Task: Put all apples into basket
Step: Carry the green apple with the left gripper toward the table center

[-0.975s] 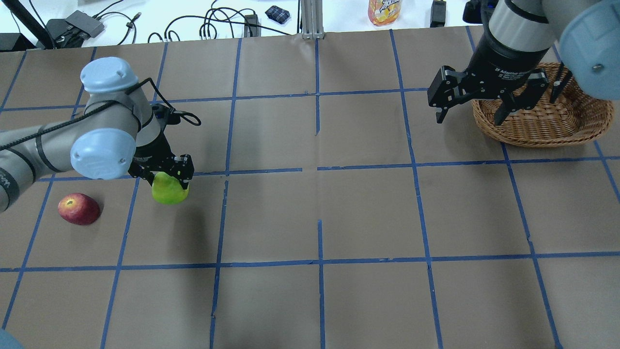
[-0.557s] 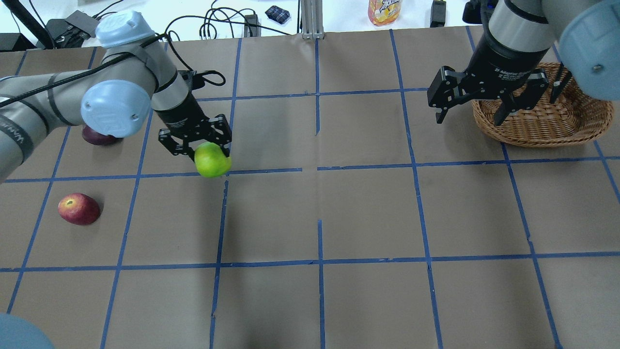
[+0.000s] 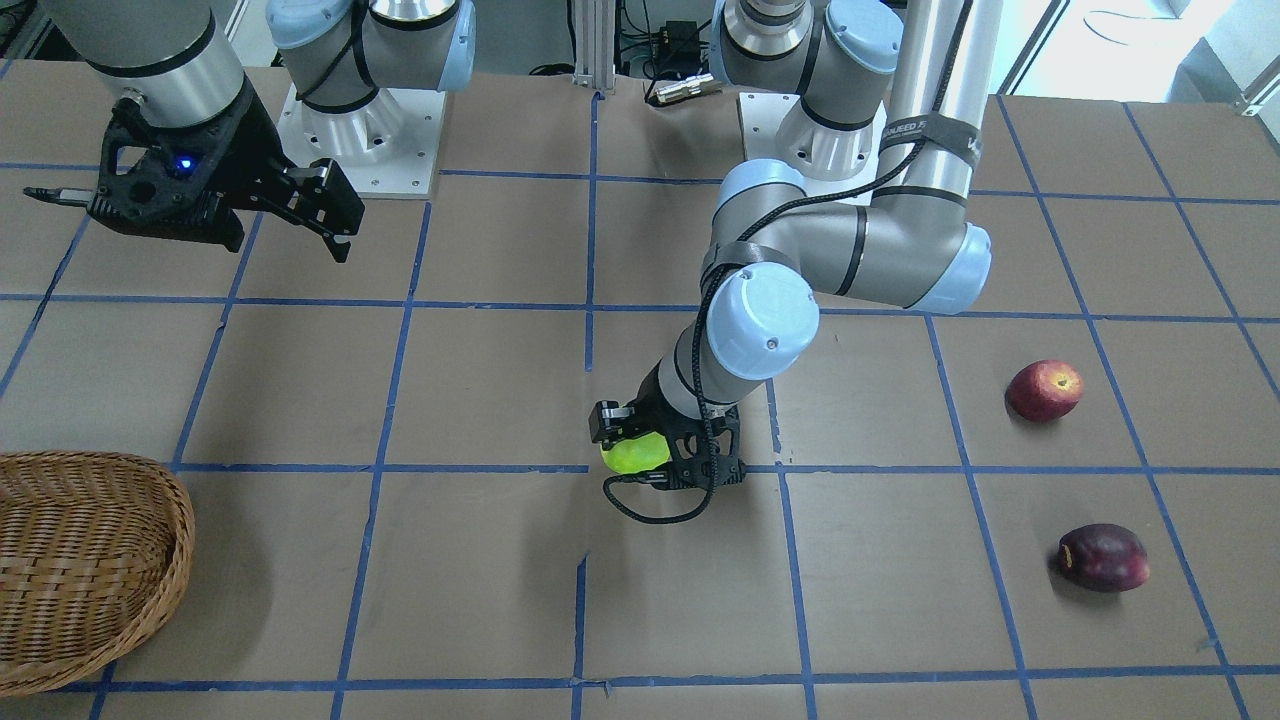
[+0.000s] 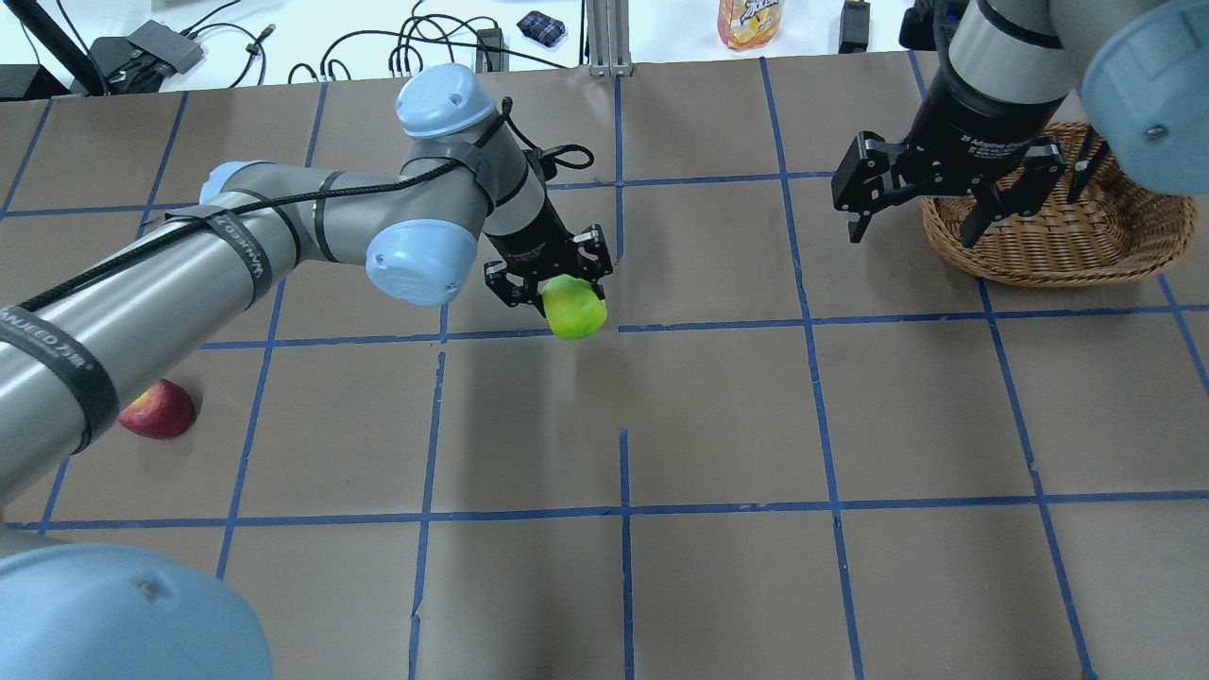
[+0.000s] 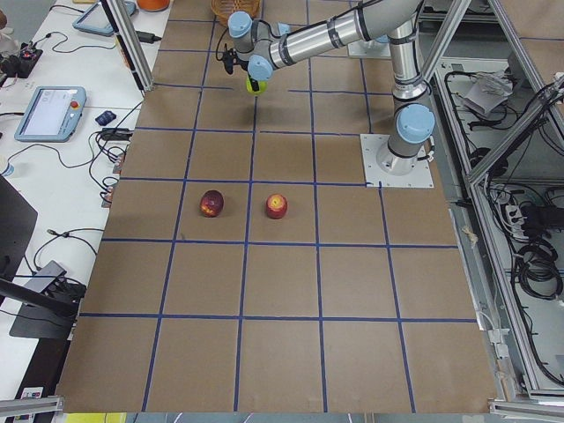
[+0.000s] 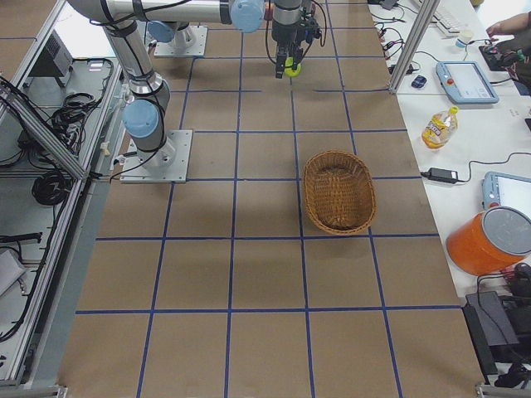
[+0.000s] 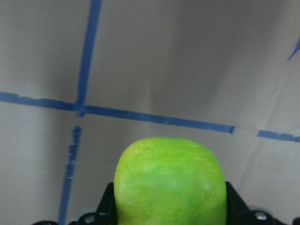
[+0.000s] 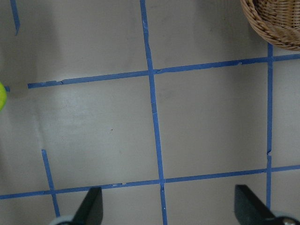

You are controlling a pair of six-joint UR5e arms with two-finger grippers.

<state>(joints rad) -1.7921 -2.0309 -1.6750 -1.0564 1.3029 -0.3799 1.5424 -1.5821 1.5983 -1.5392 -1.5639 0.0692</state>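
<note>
Green apple (image 4: 574, 312) gripped in left pincer (image 4: 557, 289); right pincer (image 4: 914, 229) open near basket (image 4: 1058, 247).

1. Overhead: bright, even ceiling light on the table (image 4: 718, 416). The white bench (image 4: 661, 33) at 12 o'clock is blown out.
2. A faint, soft shadow lies on the paper toward 6 o'clock of the green apple (image 4: 575, 308).
3. Pale blue joint cap (image 4: 123, 614) at 7 o'clock, huge and out of focus.
4. Front view: glare washes out the 1 o'clock corner. A soft shadow sits at 3 o'clock of the basket (image 3: 90, 560).
5. Left wrist: dim and greyish. The apple at 6 o'clock is soft-edged and the tape lines are fuzzy.
6. Right wrist: paper crisp. The right gripper (image 8: 168, 211) fingers (image 8: 92, 206) at 7 and 5 o'clock are blurred.
</note>
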